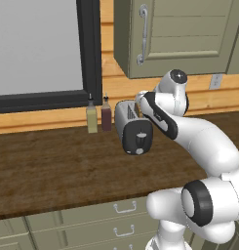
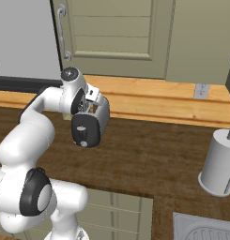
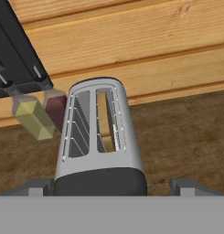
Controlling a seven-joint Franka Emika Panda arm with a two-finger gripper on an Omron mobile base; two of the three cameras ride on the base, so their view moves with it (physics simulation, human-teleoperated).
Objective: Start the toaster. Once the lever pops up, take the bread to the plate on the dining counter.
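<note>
Toaster (image 3: pixel 99 141) stands on the dark wood table just ahead of and below the spread, empty pincer (image 3: pixel 111 185), its long axis running away, bread (image 3: pixel 104 121) in its right slot.

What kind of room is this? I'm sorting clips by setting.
A rendered kitchen, most likely: a small silver two-slot toaster stands on a dark wood worktop over sage-green drawers, with two condiment bottles beside it.

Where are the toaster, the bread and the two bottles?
toaster (image 1: pixel 135 134): left base view, black end panel.
bread (image 3: pixel 104 119): hand view, slice in the right slot.
bottles (image 1: pixel 92 117): left base view, yellow bottle's body.
</note>
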